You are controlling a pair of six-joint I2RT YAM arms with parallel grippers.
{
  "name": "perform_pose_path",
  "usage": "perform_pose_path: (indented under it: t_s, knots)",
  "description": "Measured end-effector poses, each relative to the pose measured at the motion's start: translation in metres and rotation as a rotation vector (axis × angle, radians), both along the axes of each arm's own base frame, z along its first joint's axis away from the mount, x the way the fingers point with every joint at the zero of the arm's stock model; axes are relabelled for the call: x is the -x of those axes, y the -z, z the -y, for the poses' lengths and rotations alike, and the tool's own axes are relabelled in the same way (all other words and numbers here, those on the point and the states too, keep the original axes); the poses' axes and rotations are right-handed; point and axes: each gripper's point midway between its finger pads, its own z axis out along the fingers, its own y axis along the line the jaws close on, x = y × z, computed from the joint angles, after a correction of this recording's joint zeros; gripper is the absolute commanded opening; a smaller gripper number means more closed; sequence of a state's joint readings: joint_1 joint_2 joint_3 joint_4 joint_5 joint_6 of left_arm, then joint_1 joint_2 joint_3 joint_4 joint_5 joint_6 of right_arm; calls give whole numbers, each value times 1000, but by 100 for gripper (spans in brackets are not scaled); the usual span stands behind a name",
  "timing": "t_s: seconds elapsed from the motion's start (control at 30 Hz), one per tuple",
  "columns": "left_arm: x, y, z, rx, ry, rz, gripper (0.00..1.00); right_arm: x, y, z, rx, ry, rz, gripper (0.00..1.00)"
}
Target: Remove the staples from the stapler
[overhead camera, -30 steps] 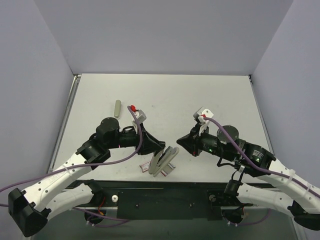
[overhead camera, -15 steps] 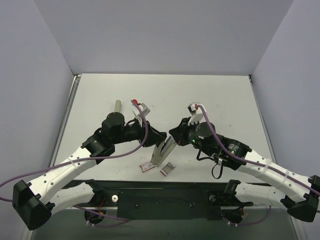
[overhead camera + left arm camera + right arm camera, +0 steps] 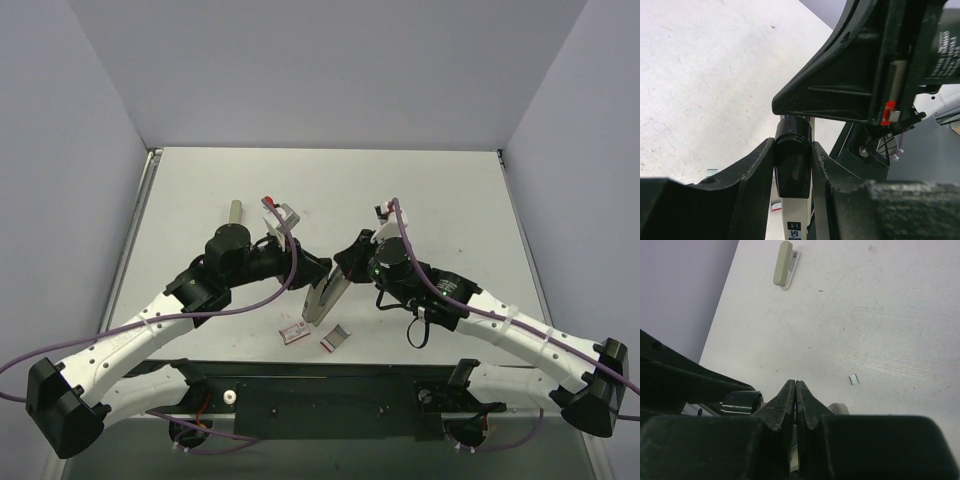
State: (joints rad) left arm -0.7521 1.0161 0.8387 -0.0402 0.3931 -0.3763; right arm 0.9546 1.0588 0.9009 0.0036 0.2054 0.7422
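Right tool moved in to stapler, pinched closed; left tool clamps stapler.

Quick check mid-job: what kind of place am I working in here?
Probably a robot test cell, not an office: a white table closed in by plain walls on three sides, left arm and right arm mounted at its near edge.

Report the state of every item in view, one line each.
stapler: tilted, clamped by its black end, apparently hinged open.
left end effector: shut on the stapler.
right end effector: shut, fingertips together.
red-and-white box: lying on the table.
grey box: lying on the table.
second stapler, light green: lying flat, untouched.
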Motion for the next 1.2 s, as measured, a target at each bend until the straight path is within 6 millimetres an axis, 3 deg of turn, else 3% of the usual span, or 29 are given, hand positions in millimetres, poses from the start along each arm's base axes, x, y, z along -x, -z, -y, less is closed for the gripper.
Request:
perform_pose_path:
  t_s: [0.23,0.5,0.73,1.03,1.2]
  knots:
    - [-9,1,0,-16,-34,15,0,-8,27,6,11,52,-46,0]
    - [-16,12,6,-40,-38,-6,0,-11,29,7,22,64,-37,0]
    - [-21,8,6,-37,-62,6,0,-16,37,14,56,93,-25,0]
    - [-38,-15,5,19,-139,80,0,-9,92,31,156,115,-88,0]
    - [-48,-32,5,66,-182,127,0,-10,98,28,143,118,-94,0]
